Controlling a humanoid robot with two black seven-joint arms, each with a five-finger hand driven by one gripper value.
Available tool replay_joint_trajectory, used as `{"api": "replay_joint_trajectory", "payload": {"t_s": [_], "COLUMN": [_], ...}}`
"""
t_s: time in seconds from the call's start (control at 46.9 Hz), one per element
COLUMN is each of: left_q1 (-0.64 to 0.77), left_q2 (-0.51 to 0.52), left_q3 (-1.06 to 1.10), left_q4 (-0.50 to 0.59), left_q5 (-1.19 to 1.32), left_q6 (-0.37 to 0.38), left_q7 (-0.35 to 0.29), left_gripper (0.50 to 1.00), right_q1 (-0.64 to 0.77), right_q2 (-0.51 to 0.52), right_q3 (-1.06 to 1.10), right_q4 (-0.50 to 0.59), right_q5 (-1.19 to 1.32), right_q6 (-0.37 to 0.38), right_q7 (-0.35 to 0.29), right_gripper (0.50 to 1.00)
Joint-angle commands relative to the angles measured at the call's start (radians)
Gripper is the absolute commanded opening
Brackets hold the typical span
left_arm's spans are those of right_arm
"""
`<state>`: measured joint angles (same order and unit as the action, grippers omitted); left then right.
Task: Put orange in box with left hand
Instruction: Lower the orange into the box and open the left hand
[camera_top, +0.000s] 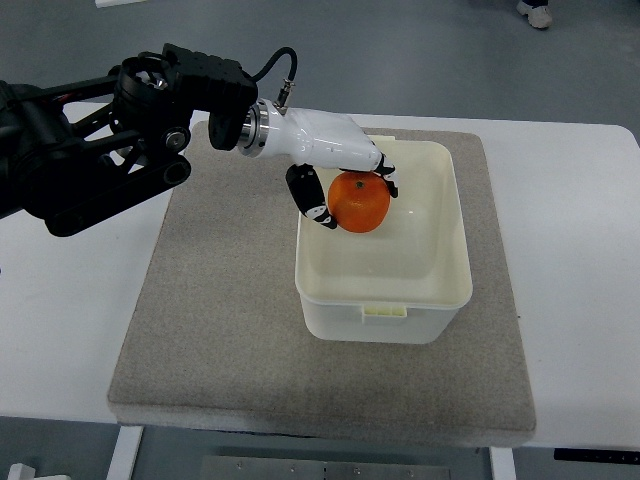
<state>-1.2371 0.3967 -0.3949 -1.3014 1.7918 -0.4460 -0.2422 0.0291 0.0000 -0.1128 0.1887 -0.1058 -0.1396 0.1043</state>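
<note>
Grey floor (420, 50) fills the top band of the frame, smooth and evenly lit. A shoe (536, 13) of a person shows at the upper right edge.

White table (575, 250) spans the frame from left to right, its near edge visible along the bottom, with a frame leg (125, 452) showing at lower left.

Grey felt-like mat (220, 330) lies on the table, roughly square, covering most of the centre; its texture is coarse and its near edge looks thick.

Black arm linkage (90, 160) enters from the left edge at upper left, ending in a silver wrist collar and a black cable loop (275, 62) above it.

Cream plastic box (385, 300) sits on the mat right of centre, open top, rounded corners, a small tab on its near rim. Interior floor looks bare.

Left hand (335, 165), white shell with black finger segments, reaches over the box's upper left corner. Fingers (310, 195) are curled around the orange (360, 200), grasping it from above and from the left.

Orange sits in the hand, over the box's far left portion inside the rim line; whether it touches the box floor I cannot tell.
</note>
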Motion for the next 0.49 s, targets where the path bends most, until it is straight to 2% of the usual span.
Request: {"api": "replay_joint_trajectory", "payload": {"t_s": [0.0,0.064,0.128,0.192,0.469], "left_q1": [0.001,0.001,0.013,0.019,0.034], "left_q2": [-0.004,-0.006,-0.007,-0.007,-0.007], "left_q3": [0.001,0.001,0.001,0.001,-0.005], "left_q4": [0.011,0.017,0.019,0.022,0.027], "left_q5": [-0.002,-0.008,-0.009,-0.009,-0.022], "left_q6": [0.004,0.006,0.007,0.01,0.012], "left_q7": [0.0,-0.002,0.0,0.0,0.0], "left_gripper": [0.786,0.878,0.896,0.964,0.99], "right_q1": [0.0,0.0,0.0,0.0,0.0], "right_q2": [0.0,0.0,0.0,0.0,0.0], "right_q3": [-0.001,-0.001,-0.001,0.001,-0.001], "right_q4": [0.0,0.0,0.0,0.0,0.0], "right_q5": [0.0,0.0,0.0,0.0,0.0], "right_q6": [0.0,0.0,0.0,0.0,0.0], "right_q7": [0.0,0.0,0.0,0.0,0.0], "right_gripper": [0.944,0.944,0.944,0.944,0.944]}}
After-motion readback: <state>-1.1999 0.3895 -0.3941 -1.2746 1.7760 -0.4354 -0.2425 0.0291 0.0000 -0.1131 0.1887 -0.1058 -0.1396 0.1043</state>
